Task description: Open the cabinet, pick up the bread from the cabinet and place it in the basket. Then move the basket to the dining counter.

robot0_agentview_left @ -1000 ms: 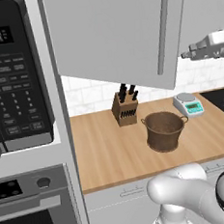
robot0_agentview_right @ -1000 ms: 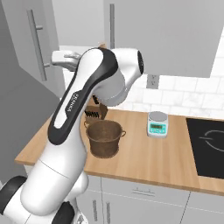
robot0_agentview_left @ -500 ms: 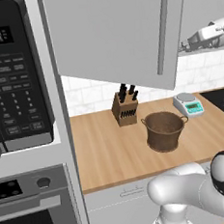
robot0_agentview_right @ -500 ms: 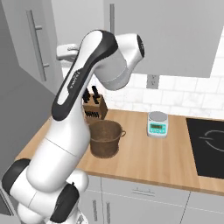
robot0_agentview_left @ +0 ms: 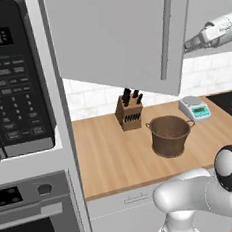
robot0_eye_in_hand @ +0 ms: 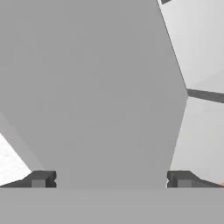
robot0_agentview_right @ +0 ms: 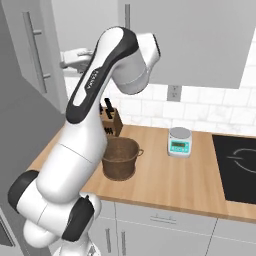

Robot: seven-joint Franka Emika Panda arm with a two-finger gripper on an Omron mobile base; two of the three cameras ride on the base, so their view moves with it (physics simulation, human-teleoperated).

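**Open gripper raised at the cabinet door, basket waiting on the worktop**

The gripper [robot0_eye_in_hand: 111,179] is held high at the cabinet [robot0_agentview_left: 115,37]. In the hand view its two dark tips sit far apart at the bottom, jaws spread wide with nothing between them, and a flat grey door panel fills most of what lies ahead; a paler surface and a dark seam show to the right of that panel's edge.

The left base view shows what the hand view cannot: the cabinet door swung out toward the camera, its silver bar handle [robot0_agentview_left: 165,38] upright on the front, and the hand reaching in from the right edge just past the door's far side. The arm's white elbow sits low at the bottom right.

The right base view shows the same reach from the other side. The arm rises from the lower left, bends at a big dark joint and stretches left to the hand beside the same grey door with its handle [robot0_agentview_right: 35,52].

The basket [robot0_agentview_left: 170,135] stands upright on the wooden worktop [robot0_agentview_left: 112,158], between the knife block [robot0_agentview_left: 129,111] and the small scale [robot0_agentview_left: 195,108], touching neither. The microwave [robot0_agentview_left: 11,78] and oven below it appear in the left base view; the black hob [robot0_agentview_right: 237,167] is plainest in the right one. I cannot tell where the bread is.
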